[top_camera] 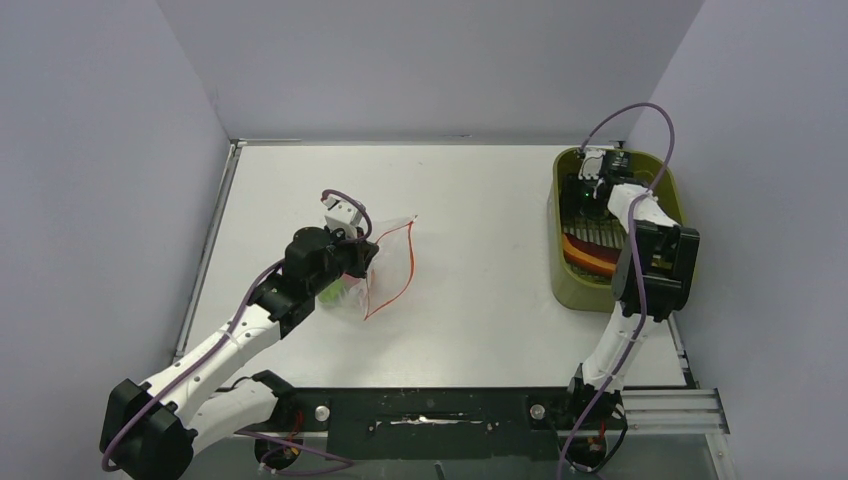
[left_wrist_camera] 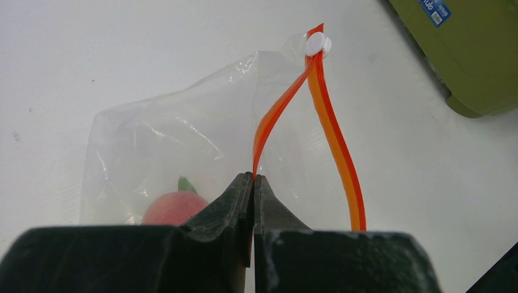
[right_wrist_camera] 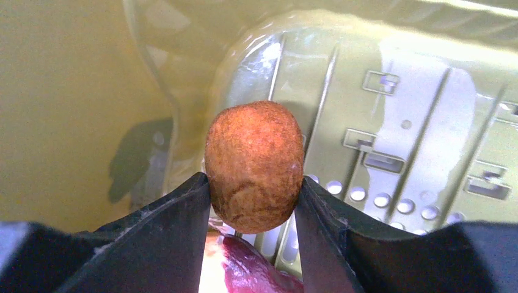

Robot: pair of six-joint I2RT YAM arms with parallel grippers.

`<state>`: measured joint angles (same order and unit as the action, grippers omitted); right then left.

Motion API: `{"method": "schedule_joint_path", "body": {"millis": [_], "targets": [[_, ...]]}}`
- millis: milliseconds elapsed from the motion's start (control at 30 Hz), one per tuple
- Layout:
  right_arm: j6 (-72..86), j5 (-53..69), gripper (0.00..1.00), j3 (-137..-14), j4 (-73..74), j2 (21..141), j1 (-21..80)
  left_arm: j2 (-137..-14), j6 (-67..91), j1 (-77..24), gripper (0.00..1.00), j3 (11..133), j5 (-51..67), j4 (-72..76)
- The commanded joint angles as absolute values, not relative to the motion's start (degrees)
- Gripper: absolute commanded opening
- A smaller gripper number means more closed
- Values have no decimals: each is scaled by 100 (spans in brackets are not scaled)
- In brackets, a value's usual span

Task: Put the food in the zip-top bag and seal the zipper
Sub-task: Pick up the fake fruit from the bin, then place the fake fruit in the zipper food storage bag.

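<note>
Two grips: left gripper (left_wrist_camera: 253,178) on far-pointing zipper (left_wrist_camera: 335,143), right gripper (right_wrist_camera: 253,179) around brown food (right_wrist_camera: 253,162), long axis forward.

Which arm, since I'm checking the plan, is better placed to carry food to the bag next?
Right. The right gripper pinches a brown food piece in the green tub; the left gripper is shut on the zipper strip, holding the bag open.

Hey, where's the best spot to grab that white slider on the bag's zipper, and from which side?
Probably pinch the white slider across its two round discs, coming from the far end where the zipper strips meet; the left gripper holds the near lip.
</note>
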<state>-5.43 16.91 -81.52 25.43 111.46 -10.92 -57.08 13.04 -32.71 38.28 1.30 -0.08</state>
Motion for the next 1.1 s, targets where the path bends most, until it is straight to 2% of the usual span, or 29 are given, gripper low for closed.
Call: {"method": "schedule_joint_path", "body": {"millis": [0, 533, 833, 1067], "targets": [[-153, 1235, 40, -8150, 2384, 10533, -1063, -5573, 1241, -3297, 0, 4045, 188, 422], [768, 278, 39, -7874, 2897, 8779, -739, -5880, 1090, -3305, 0, 4561, -355, 558], [941, 167, 39, -7872, 2996, 7802, 390, -6102, 1071, -3304, 0, 4877, -612, 539], [1600, 895, 39, -7432, 2346, 7223, 1175, -6158, 1301, -3301, 0, 4881, -547, 705]]}}
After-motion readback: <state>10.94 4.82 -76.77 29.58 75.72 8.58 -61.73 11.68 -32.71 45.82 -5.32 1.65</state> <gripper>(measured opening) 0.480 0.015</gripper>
